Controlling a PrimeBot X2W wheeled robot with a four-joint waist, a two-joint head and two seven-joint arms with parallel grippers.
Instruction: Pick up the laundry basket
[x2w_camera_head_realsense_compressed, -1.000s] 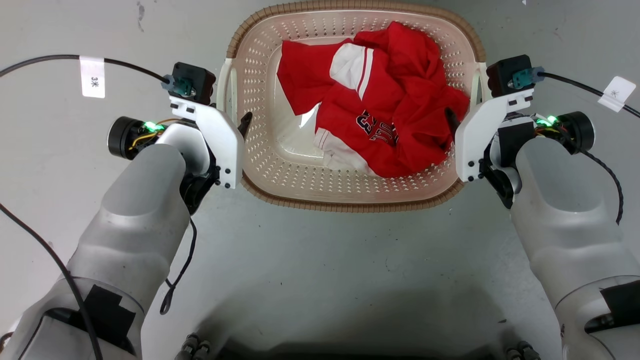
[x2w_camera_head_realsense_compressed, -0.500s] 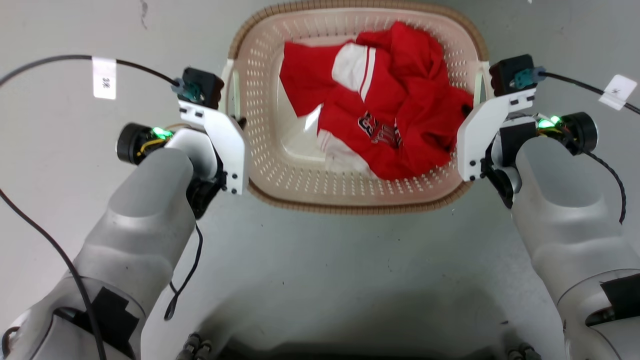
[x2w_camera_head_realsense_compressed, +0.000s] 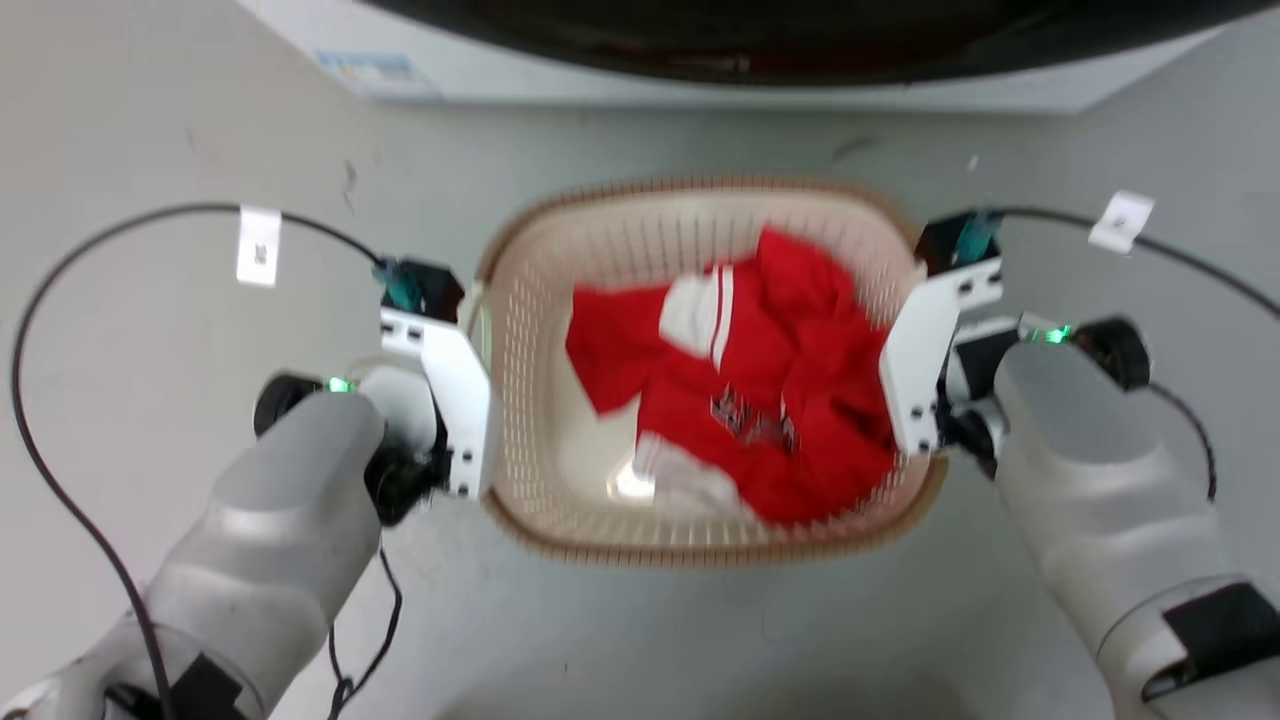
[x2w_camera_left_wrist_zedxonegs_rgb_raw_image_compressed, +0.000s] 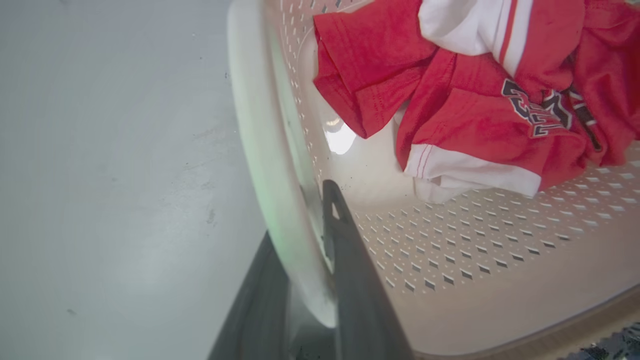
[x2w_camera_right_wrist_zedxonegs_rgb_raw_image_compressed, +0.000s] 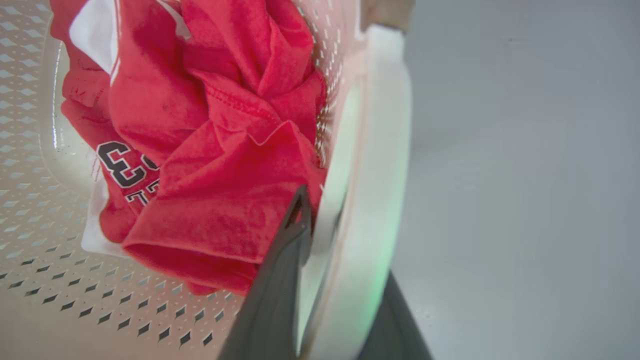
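At the bottom middle of the left wrist view, the left gripper (x2w_camera_left_wrist_zedxonegs_rgb_raw_image_compressed: 300, 222) is clamped narrow on the white left handle (x2w_camera_left_wrist_zedxonegs_rgb_raw_image_compressed: 257, 145) of the laundry basket (x2w_camera_head_realsense_compressed: 700, 552). One dark finger (x2w_camera_left_wrist_zedxonegs_rgb_raw_image_compressed: 350, 260) lies against the inside of the perforated wall and the other sits outside, with the handle pinched between them. In the right wrist view the right gripper (x2w_camera_right_wrist_zedxonegs_rgb_raw_image_compressed: 345, 235) grips the same way. Its inner finger (x2w_camera_right_wrist_zedxonegs_rgb_raw_image_compressed: 280, 280) presses against the crumpled cloth and the wall, its outer finger shows at the lower right, and the white right handle (x2w_camera_right_wrist_zedxonegs_rgb_raw_image_compressed: 382, 150) is squeezed between the two.

In the head view the basket sits in the middle of the frame between the two pale forearms, one arm at each short side. That picture is blurred, but the basket is lifted off the grey floor (x2w_camera_head_realsense_compressed: 150, 130). A red shirt (x2w_camera_head_realsense_compressed: 800, 400) with white patches and dark lettering lies bunched in the basket, mostly toward its right half, leaving bare cream bottom at the left. Black cables (x2w_camera_head_realsense_compressed: 120, 222) with small white tags arc off each wrist toward the frame's sides. Across the top edge runs the front of a white washing machine (x2w_camera_head_realsense_compressed: 1000, 95) with a dark door.
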